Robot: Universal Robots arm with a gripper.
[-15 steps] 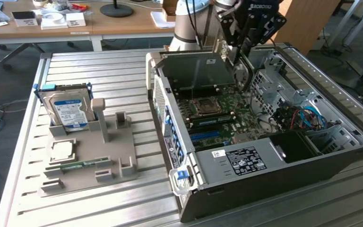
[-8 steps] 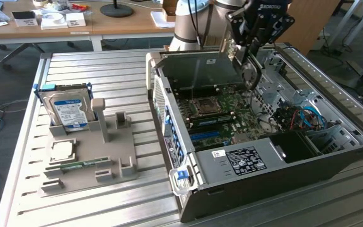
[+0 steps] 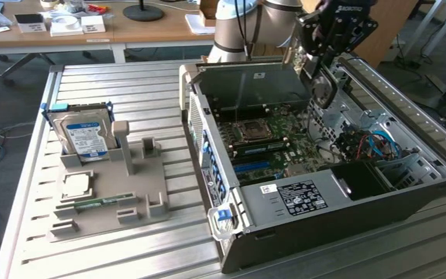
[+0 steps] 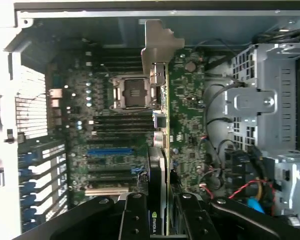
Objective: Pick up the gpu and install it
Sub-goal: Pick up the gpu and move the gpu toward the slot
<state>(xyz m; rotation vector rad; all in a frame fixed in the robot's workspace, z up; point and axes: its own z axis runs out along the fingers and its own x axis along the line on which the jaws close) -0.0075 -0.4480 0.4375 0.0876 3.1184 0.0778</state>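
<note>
Clamped partway shut on the gpu, the claw hangs over the open computer case, pinching the card across its thin body from both faces with the card hanging below it. In the wrist view the claw shows a dark finger on either side of the card, and the gpu runs edge-on away from it across the motherboard, just beside the processor socket and clear of the board. To my eye the step in hand is carrying the card to its seat, and doing it well means holding the card square and upright, its long edge parallel to the expansion slots, its end bracket toward the case wall, with no tilt that would catch one corner first. The loose cables near the drive cage look like the thing to stay away from. The card itself is thin and flat, a green circuit board with a dark face, and the silver bracket at its far end is bent into a tab. Out on the tabletop, a hard drive and a memory stick sit in a grey holder.
</note>
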